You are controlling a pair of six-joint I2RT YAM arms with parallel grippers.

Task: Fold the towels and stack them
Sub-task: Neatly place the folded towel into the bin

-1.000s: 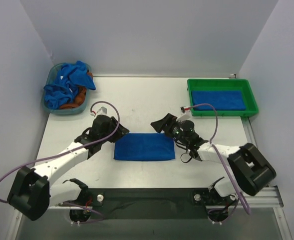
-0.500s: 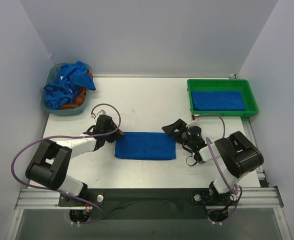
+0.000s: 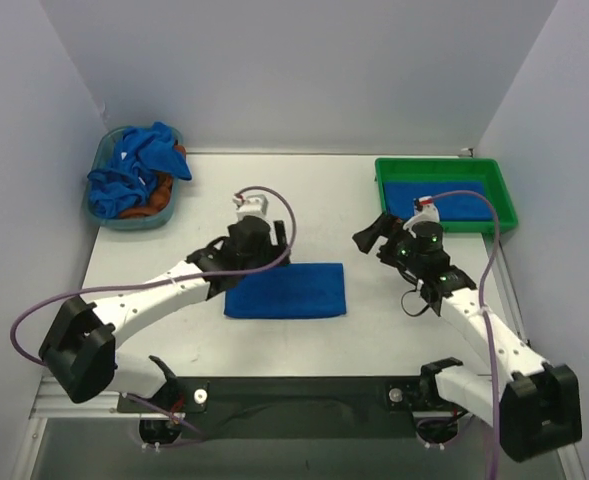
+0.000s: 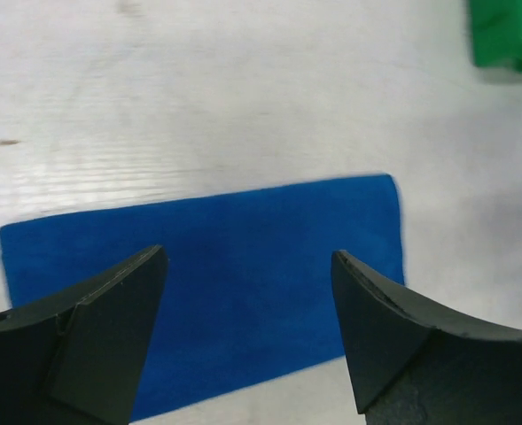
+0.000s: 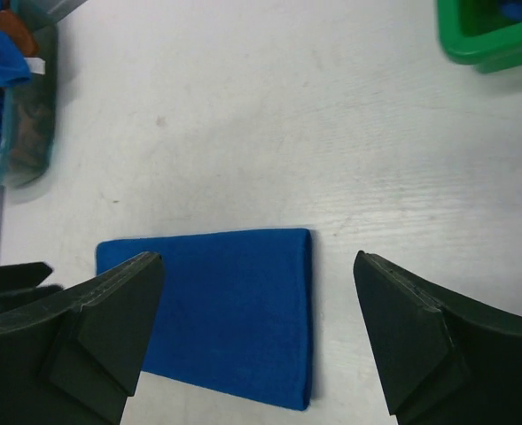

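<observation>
One folded blue towel (image 3: 285, 290) lies flat on the table between the arms, and also shows as the towel (image 4: 207, 266) and the towel (image 5: 216, 310) in the wrist views. My left gripper (image 3: 264, 250) hovers over its far left part, open, with nothing between the fingers (image 4: 110, 328). To the towel's right and off the table, my right gripper (image 3: 371, 236) is open and empty, its fingers (image 5: 429, 336) standing wide. A second folded towel (image 3: 439, 200) lies in the green tray (image 3: 444, 227). Crumpled towels (image 3: 134, 165) fill the bin at the back left.
The translucent bin (image 3: 124, 220) at the back left also holds an orange-brown cloth (image 3: 154, 200). The green tray (image 5: 486, 40) sits at the back right, near the right wall. White walls close in the table on three sides.
Both grippers have opened wider and risen off the table. The left one moved right, over the towel's far edge. The right one drew back to the right, away from the towel.
</observation>
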